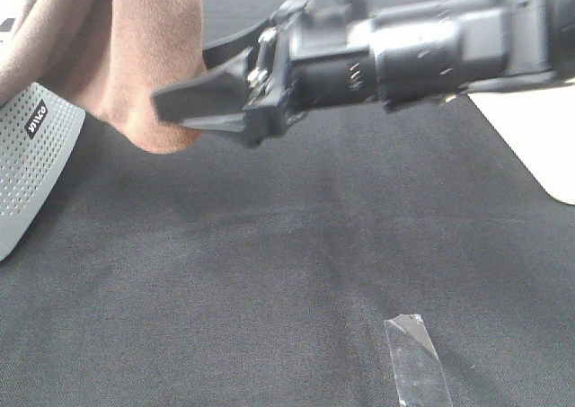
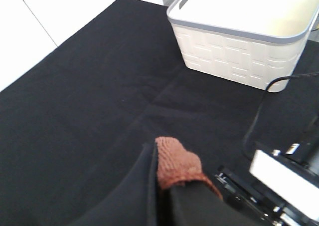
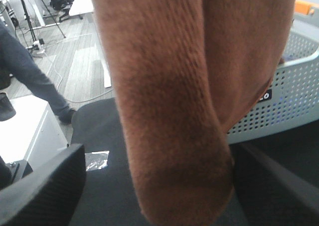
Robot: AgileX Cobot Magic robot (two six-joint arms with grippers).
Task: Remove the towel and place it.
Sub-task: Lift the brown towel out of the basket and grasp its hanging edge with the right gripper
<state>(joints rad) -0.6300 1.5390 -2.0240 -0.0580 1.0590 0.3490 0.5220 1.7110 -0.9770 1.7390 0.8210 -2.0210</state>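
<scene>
Black table covering (image 1: 287, 236) throughout; above it, reddish-brown terry towel (image 1: 117, 48) hanging from the upper left of the exterior frame, long axis near vertical, lower fold just beside the grey perforated basket (image 1: 27, 155) at the left edge. Right gripper (image 1: 184, 79) extended in from the upper right, the nearer one to that fold, fingers (image 3: 40, 186) spread wide on either side of it, holding nothing, contact with the cloth not discernible; closing across the fold judged the likely next need. Left gripper (image 2: 164, 186) clenched on a small bunched bit of the towel, seemingly bearing its upper end.
</scene>
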